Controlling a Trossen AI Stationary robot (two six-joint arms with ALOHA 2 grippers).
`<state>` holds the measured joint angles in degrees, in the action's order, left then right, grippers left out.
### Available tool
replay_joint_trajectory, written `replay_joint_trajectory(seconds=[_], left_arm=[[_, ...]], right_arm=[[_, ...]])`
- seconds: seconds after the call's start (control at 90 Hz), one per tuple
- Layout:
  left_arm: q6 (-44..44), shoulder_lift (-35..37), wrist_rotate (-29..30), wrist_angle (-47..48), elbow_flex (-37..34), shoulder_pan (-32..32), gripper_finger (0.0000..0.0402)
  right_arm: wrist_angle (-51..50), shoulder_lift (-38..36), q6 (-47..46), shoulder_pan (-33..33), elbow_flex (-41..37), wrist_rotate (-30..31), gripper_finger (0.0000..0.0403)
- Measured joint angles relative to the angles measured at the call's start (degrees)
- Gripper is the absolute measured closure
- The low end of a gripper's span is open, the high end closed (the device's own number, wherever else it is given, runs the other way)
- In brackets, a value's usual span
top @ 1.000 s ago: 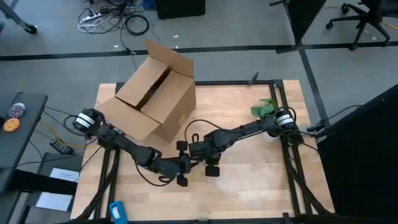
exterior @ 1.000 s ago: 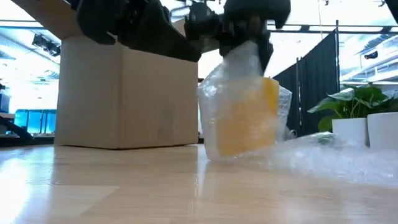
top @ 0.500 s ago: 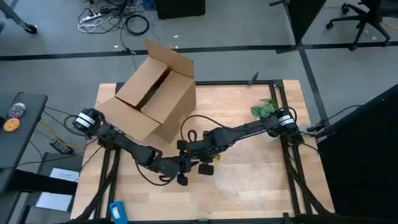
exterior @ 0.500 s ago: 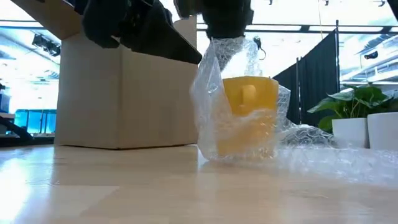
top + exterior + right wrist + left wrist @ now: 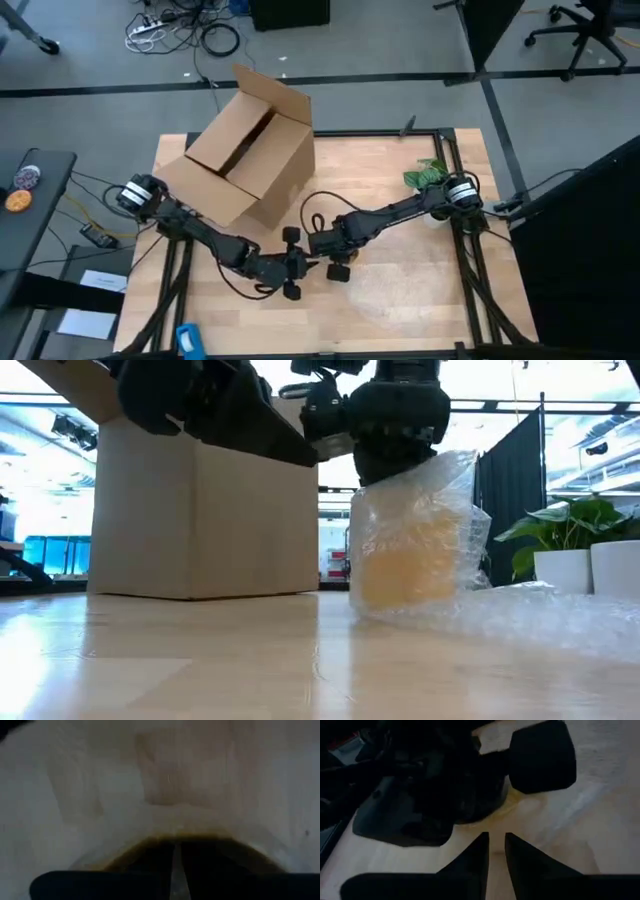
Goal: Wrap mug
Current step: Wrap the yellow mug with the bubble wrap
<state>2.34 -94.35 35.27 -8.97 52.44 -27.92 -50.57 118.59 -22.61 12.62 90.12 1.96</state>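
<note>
The yellow-orange mug point(image 5: 405, 565) stands upright on the wooden table, seen only through the crinkly clear plastic sheet point(image 5: 440, 490) draped over and around it. My right gripper point(image 5: 395, 455) sits directly above the mug, shut on the sheet; from above it is at mid-table point(image 5: 338, 262). The rest of the sheet point(image 5: 540, 615) trails flat over the table to the right. My left gripper point(image 5: 293, 278) hovers just left of the mug, its fingers point(image 5: 496, 865) nearly together with nothing between them, pointing at the right gripper. My right gripper comes from above, pointing down, and has the plastic sheet point(image 5: 175, 827) at the top of the mug. Its own body hides the place of contact in the low view. The sheet hangs down around the mug, and the mug's base rests on the table.
A large open cardboard box point(image 5: 250, 150) stands upright at the far left of the table. A small potted plant point(image 5: 425, 175) stands at the far right, with white pots point(image 5: 590, 570) in the low view. Bare wood lies along the near edge.
My right gripper shifted slightly left, pulling the sheet up and baring the mug's side. It then came back right and lower, laying the sheet over the mug, which is now covered all round. The mug has shifted slightly right.
</note>
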Motion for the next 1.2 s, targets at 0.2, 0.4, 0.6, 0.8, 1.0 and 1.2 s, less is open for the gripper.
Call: replay_joint_trajectory(seconds=[0.2, 0.4, 0.6, 0.8, 1.0, 1.2], left_arm=[[-2.1, 0.0, 0.0, 0.4, -0.1, 0.0, 0.0353], [-1.3, 0.0, 0.0, -0.2, -0.1, 0.0, 0.0353], [-1.4, 0.0, 0.0, -0.4, -0.1, 0.0, 0.0353], [-3.2, -0.1, 0.0, -1.3, -0.1, 0.0, 0.0353], [-4.1, -2.9, -0.5, -4.7, -0.1, 0.1, 0.0353], [-4.1, -5.3, -1.0, -8.0, -0.1, 0.8, 0.0353]], right_arm=[[5.1, -0.3, -0.3, -1.1, -3.7, -3.3, 0.0392], [1.3, -1.1, -0.3, -1.1, 0.5, -3.1, 0.0400], [-4.2, -3.7, -0.3, -0.6, 6.2, -0.9, 0.0401], [-14.1, -4.1, -2.8, -0.6, 10.9, -0.1, 0.0402], [-22.2, -4.2, -7.0, -0.2, 11.7, 3.6, 0.0403], [-15.3, -4.3, -7.8, 0.4, 5.4, 3.6, 0.0403]])
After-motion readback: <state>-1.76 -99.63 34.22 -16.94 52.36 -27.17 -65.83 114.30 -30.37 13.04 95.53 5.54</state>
